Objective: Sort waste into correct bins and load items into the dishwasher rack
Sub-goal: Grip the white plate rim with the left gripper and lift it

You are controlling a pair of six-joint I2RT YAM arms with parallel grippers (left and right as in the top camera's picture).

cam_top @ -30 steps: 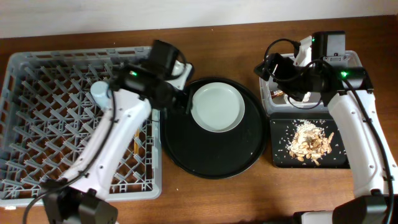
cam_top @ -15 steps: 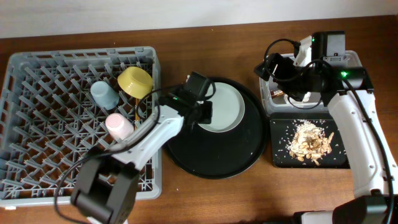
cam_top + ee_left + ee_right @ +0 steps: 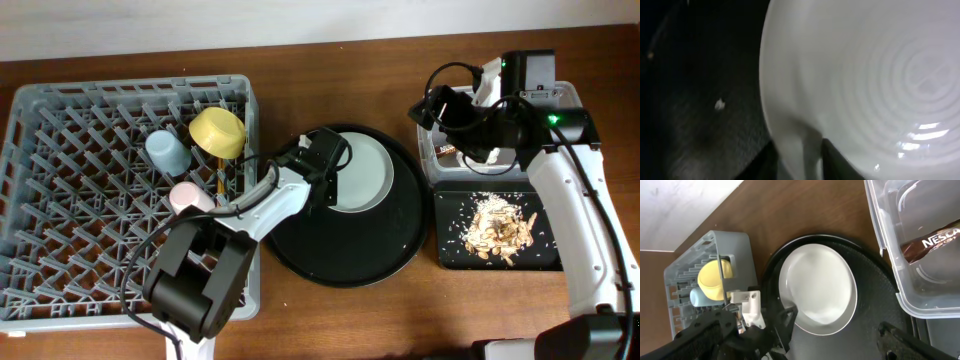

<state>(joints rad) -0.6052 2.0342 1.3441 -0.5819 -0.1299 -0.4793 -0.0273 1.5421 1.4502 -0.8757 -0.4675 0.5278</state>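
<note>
The pale grey-green plate (image 3: 368, 172) lies on the large round black tray (image 3: 345, 255). My left gripper (image 3: 326, 178) is at the plate's left rim, its jaws (image 3: 801, 160) closing on the rim of the plate (image 3: 865, 75). The dishwasher rack (image 3: 60, 200) holds the yellow bowl (image 3: 218, 132), blue cup (image 3: 167, 152), pink cup (image 3: 187, 197) and chopsticks (image 3: 220, 181). My right gripper (image 3: 470, 125) hovers open and empty over the clear tub (image 3: 572, 95), which holds a shiny wrapper (image 3: 935, 242). Food scraps (image 3: 497, 230) lie in the shallow black tray (image 3: 448, 255). I cannot make out the napkin.
The right wrist view looks down on the plate (image 3: 820, 287), the round tray (image 3: 875, 310), the rack corner (image 3: 735, 245) and the tub's edge (image 3: 890, 255). The rack's right wall stands close to the round tray. The table's back edge runs behind everything.
My left arm has come down to the plate and its jaws have settled on the plate's left rim. The right arm has not moved.
</note>
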